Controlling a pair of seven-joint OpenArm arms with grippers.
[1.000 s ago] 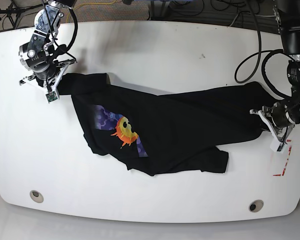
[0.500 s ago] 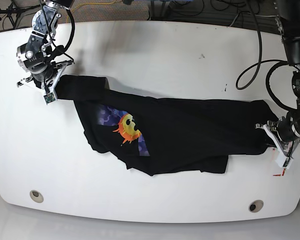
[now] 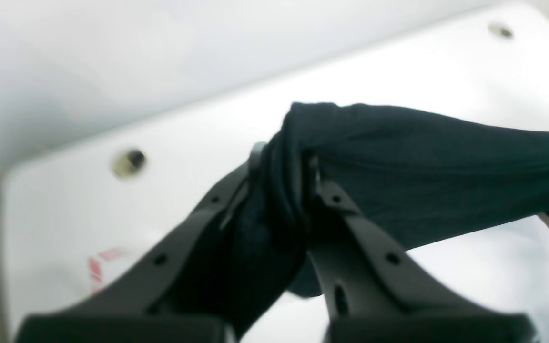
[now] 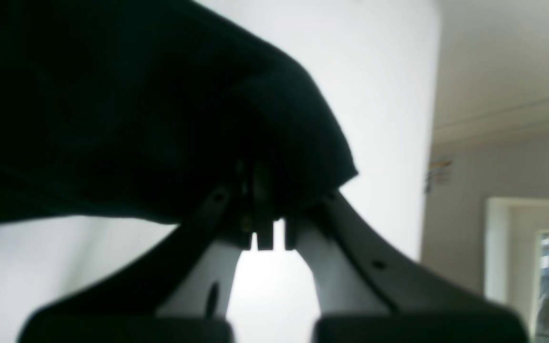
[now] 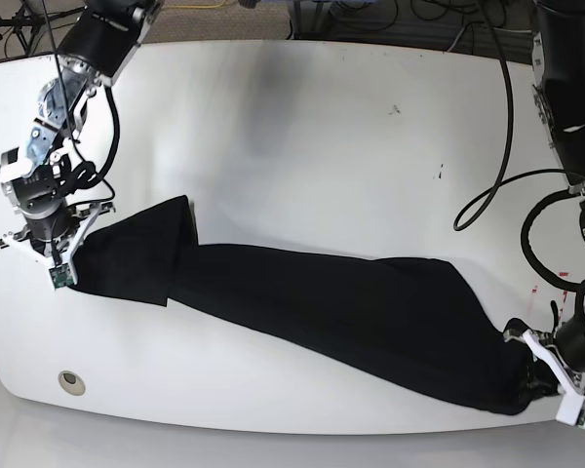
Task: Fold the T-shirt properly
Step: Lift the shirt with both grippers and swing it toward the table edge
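The T-shirt (image 5: 322,302) lay stretched in a long dark band across the near part of the table (image 5: 302,117), spanning from one pincer to the other. No print showed on its upper face. The left pincer (image 3: 284,166) was clenched on a bunched end of the cloth; the wrist view showed folds gathered between both jaws, with the fabric running away from it in a taut sheet. This pincer sat close to the table's near edge, with red tape marks (image 3: 100,264) just beside it and a round hole (image 3: 129,162) in the table beyond its tip. The right pincer (image 4: 267,190) was likewise clamped on the opposite end, the cloth draping over and ahead of its jaws. Next to this pincer the shirt widened into a doubled flap; toward the left pincer it broadened, tapering only at the grip.

The step in hand appeared to be stretching the garment flat before folding. To do this well, both grips should be held firm and the pull kept even, so neither end slips. Tension should be kept low enough that the cloth lies on the table rather than hanging. The band looked rolled rather than spread, so the shirt probably needs opening across its width. The left pincer had little table left behind it; further pulling that way risks dragging the cloth over the edge.
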